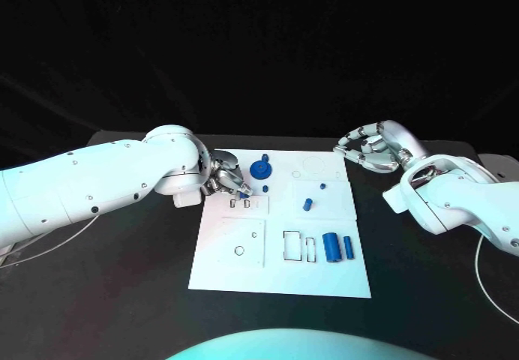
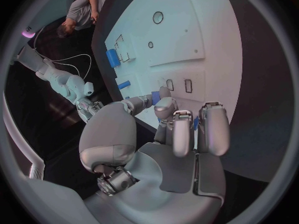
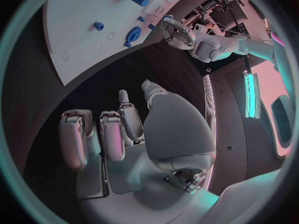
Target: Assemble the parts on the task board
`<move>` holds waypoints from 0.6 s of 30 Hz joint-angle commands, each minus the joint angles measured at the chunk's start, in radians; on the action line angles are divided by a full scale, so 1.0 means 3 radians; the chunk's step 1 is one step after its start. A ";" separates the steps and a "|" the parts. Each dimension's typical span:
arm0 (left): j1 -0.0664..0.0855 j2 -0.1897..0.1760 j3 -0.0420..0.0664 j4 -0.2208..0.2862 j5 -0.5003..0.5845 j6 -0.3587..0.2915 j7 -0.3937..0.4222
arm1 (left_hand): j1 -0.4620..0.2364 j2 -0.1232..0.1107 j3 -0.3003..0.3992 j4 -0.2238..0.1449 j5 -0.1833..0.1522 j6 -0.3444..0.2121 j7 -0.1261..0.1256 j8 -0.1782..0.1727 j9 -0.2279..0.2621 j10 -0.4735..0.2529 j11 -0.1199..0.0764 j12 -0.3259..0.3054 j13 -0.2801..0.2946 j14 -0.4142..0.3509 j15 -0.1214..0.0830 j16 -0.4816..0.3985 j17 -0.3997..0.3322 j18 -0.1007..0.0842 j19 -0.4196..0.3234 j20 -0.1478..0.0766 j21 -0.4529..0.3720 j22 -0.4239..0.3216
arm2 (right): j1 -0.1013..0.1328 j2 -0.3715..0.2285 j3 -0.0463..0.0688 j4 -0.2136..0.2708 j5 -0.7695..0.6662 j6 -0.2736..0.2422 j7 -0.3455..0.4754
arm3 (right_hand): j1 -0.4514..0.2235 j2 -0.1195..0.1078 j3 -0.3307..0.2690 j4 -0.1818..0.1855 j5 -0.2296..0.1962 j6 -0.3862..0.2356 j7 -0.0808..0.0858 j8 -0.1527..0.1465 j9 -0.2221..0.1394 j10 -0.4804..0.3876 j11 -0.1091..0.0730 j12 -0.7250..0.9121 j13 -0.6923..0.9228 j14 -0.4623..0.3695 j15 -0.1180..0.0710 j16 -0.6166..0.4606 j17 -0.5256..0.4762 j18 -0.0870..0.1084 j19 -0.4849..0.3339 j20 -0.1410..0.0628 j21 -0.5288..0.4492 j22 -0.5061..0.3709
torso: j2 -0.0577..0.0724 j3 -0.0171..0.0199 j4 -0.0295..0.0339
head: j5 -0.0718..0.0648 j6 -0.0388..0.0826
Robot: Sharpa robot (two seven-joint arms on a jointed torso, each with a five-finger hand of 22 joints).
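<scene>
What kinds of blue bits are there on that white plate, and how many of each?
long blue cylinders: 2
blue round disc: 1
small blue pieces lying loose on the white task board: 4
small blue piece in the left hand: 1
Total: 8

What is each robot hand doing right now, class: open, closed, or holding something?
Left robot hand: pinching a small blue part over the task board.
Right robot hand: open, empty.

Matt white task board (image 1: 325, 277), glossy blue plastic parts (image 1: 331, 247)
</scene>
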 commanded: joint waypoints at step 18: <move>0.0252 0.0362 -0.0058 -0.0633 0.0475 0.1047 -0.0078 | 0.0236 0.0202 0.0263 -0.0275 -0.0036 -0.0028 0.0006 0.0012 0.0006 -0.0009 0.0001 -0.0008 0.0005 0.0334 0.0015 0.0003 0.0836 -0.0013 -0.0016 0.0011 -0.0018 -0.0008 | -0.0002 0.0017 0.0000 -0.0027 -0.0015 0.0031 -0.0010 | -0.0025 -0.0004 -0.0021 -0.0002 0.0024 -0.0021 0.0001 0.0029 -0.0006 -0.0001 -0.0010 -0.0003 0.0182 0.0265 -0.0017 -0.0013 0.0539 0.0051 0.0217 -0.0022 -0.0018 0.0692 | -0.0003 0.0003 0.0006 | 0.0002 0.0007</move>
